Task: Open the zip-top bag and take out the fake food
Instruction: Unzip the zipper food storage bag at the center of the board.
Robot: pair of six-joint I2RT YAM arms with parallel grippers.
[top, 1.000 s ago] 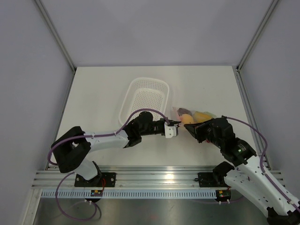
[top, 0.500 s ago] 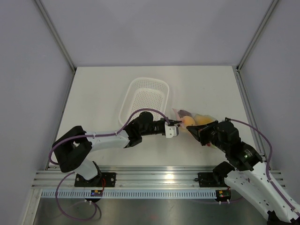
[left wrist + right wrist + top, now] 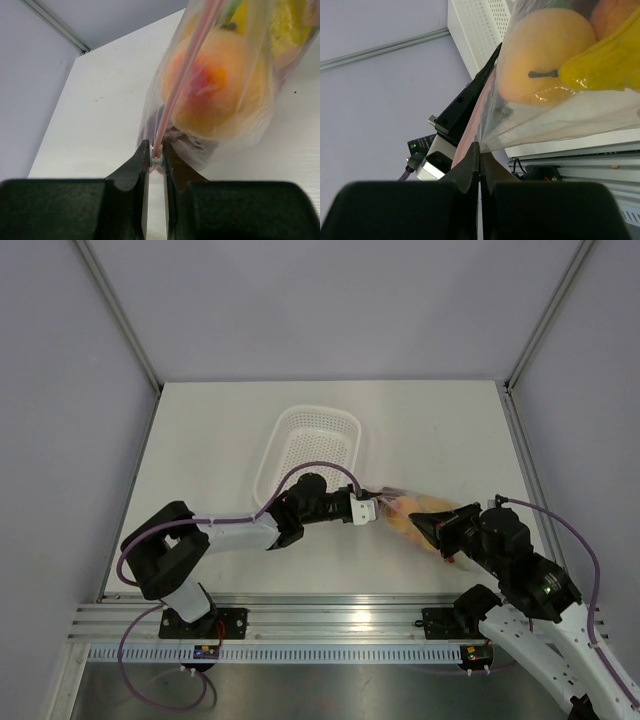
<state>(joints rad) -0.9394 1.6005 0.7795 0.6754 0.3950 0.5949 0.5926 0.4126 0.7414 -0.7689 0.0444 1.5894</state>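
The clear zip-top bag (image 3: 408,510) hangs between my two grippers, right of the basket. It holds fake food: an orange-yellow fruit (image 3: 220,90), a peach-coloured fruit (image 3: 545,55) and a yellow piece (image 3: 605,67). My left gripper (image 3: 372,510) is shut on the white slider at the end of the pink zip strip (image 3: 185,70). My right gripper (image 3: 428,528) is shut on the bag's edge (image 3: 487,135) beside the strip. The bag looks lifted off the table.
The white perforated basket (image 3: 306,452) stands on the table behind the left arm, with nothing in it. It shows at the top of the right wrist view (image 3: 475,25). The metal rail with the arm bases (image 3: 330,625) runs along the near edge.
The right gripper has drawn back to the right and toward the near edge with the bag's edge. The left gripper has hardly moved, still on the slider.
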